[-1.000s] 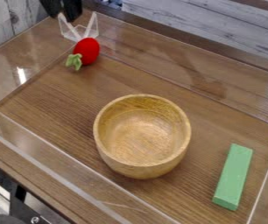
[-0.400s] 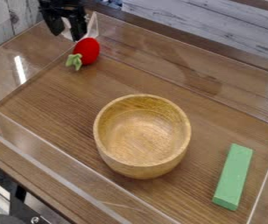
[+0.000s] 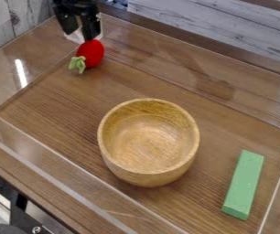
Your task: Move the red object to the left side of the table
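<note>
The small red toy strawberry [image 3: 90,53] lies on its side, green stem end pointing lower-left, at the wood-grain counter's [image 3: 57,110] far-left corner.

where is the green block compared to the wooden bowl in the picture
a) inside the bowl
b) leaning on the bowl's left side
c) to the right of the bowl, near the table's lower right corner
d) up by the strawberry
c: the green block lies flat on the table to the right of the wooden bowl, apart from it, while the red strawberry sits far off at the upper left.
</note>
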`<state>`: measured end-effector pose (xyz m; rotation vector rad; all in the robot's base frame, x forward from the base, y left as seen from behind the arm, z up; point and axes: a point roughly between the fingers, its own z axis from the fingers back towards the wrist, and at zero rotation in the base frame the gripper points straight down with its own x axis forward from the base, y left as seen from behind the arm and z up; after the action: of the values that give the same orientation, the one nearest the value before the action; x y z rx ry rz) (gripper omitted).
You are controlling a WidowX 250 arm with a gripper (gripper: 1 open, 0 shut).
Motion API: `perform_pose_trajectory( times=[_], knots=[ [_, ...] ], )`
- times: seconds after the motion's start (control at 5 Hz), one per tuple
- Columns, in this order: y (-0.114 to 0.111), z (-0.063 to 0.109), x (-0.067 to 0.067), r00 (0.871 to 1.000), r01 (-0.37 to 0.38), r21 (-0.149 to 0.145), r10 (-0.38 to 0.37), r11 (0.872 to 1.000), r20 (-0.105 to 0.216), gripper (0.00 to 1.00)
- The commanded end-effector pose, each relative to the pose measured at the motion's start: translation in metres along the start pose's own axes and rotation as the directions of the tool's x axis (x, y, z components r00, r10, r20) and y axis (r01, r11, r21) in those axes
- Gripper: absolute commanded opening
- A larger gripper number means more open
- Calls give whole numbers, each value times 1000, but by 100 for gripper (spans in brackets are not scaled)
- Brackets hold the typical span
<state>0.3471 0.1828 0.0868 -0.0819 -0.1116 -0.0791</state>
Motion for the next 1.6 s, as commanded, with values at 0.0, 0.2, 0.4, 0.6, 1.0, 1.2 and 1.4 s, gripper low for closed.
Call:
perform_pose_trajectory(
  times=[0.0,0.2,0.4,0.6,1.0,1.2,1.4],
  knots=[
    [-3,48,3,996,-42,52,37,998,78,100],
    [-6,62,-1,992,-96,49,92,994,83,100],
    [-7,73,-4,986,-149,49,144,988,80,100],
    [-18,67,-7,974,-216,50,211,975,81,100],
    [-30,70,-13,922,-382,58,377,922,86,100],
    [-31,77,-17,877,-478,64,472,876,90,100],
    [-32,79,-8,867,-497,66,491,865,85,100]
  ],
)
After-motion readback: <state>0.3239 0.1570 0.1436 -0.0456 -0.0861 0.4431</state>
